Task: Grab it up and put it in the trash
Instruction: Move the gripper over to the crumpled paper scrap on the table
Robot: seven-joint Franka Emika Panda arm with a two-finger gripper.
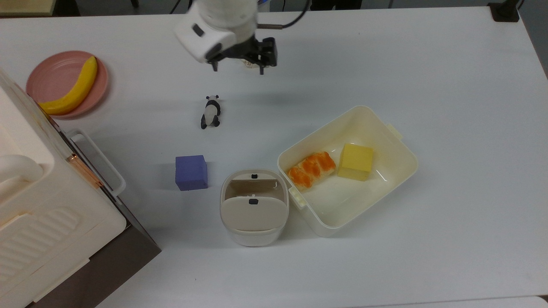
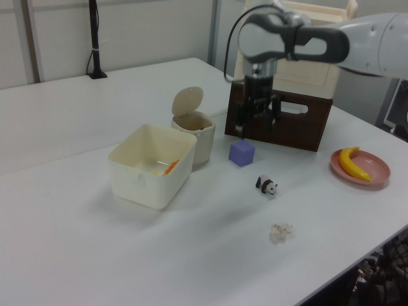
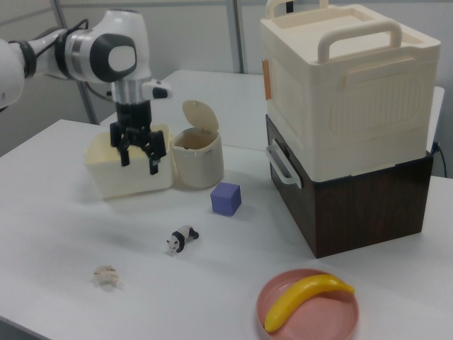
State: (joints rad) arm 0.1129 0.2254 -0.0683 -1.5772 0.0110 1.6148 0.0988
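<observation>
Gripper [image 3: 138, 157] empty, fingers spread, high at right view's upper left; paper wad [image 3: 106, 275] on table at lower left, near panda [image 3: 181, 239]; centre above wad, descend straight, pinch lumpy middle; bin [image 3: 197, 157] lid up.

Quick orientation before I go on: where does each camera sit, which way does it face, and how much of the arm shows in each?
Top view: overhead, looking straight down at the table; wrist and open gripper.
Left view: raised, beside the food box, facing the stacked storage boxes; forearm and gripper.
Right view: raised, opposite side, by the banana; arm and gripper.
Shared by both side views: paper wad, panda figurine, trash bin.
</observation>
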